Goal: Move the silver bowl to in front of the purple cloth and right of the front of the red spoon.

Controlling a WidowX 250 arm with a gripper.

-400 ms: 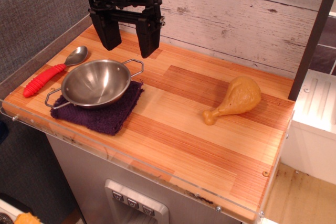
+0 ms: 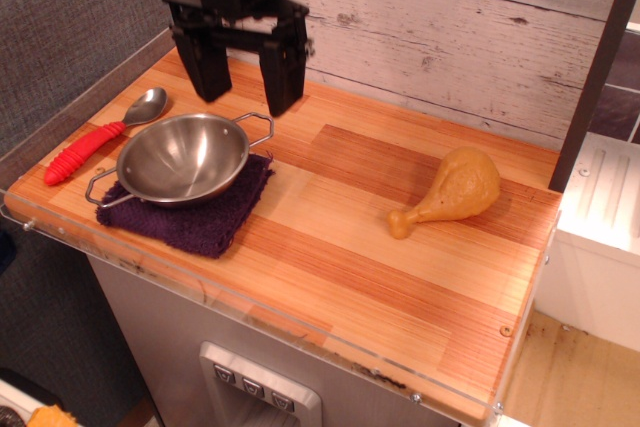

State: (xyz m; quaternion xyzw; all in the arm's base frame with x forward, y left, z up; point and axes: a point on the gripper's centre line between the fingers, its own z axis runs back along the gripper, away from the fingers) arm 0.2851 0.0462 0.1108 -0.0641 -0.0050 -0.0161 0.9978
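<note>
Single overhead-angled view of a wooden countertop backed by a whitewashed plank wall.

Silver bowl: upright, resting on top of the purple cloth, near the left front corner of the counter. 2 wire loop handles visible, 1 pointing toward the back right, 1 toward the front left and overhanging the cloth edge. Interior shiny, with nothing seen inside.

Purple cloth: flat on the counter, largely covered by the bowl, with its front and right margins exposed.

Red spoon: lying just left of the bowl and cloth, set diagonally, silver head toward the back of the counter, ribbed red handle toward the front left edge. Contact between spoon head and bowl rim not determinable from this angle.

Gripper: black, suspended above the counter behind the bowl, fingers pointing down. Jaws spread wide apart, holding nothing. Left fingertip above and to the right of the spoon head, right fingertip just above and behind the bowl's rear handle. No contact with bowl, cloth or spoon.

Toy chicken drumstick: tan-yellow, lying on the right half of the counter, well apart from the bowl, thick end toward the back right, bone end toward the front left.

Clear acrylic strip along the front edge of the counter.
</note>
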